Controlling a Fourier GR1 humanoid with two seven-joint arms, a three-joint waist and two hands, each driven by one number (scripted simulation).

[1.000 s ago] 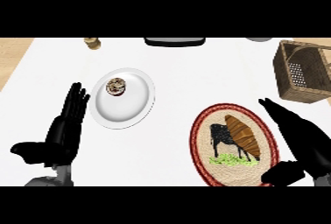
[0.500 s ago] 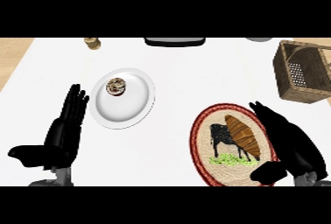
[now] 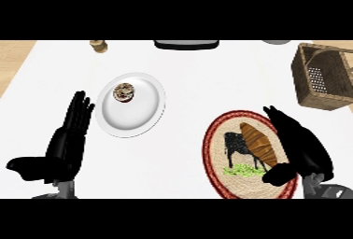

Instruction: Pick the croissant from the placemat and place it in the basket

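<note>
Since a second ago, our right hand [image 3: 303, 148] has slid leftward over the placemat's [image 3: 219, 154] right edge, fingers straight and released, just beside the croissant [image 3: 259, 144], which lies on the mat's cow picture. We read no writing or labels anywhere. Our left hand [image 3: 63, 144] rests open at the counter's [image 3: 207, 79] left; the wicker basket [image 3: 324, 74] looks empty, and the white plate [image 3: 138, 116] carries a small round pastry [image 3: 124, 92].
</note>
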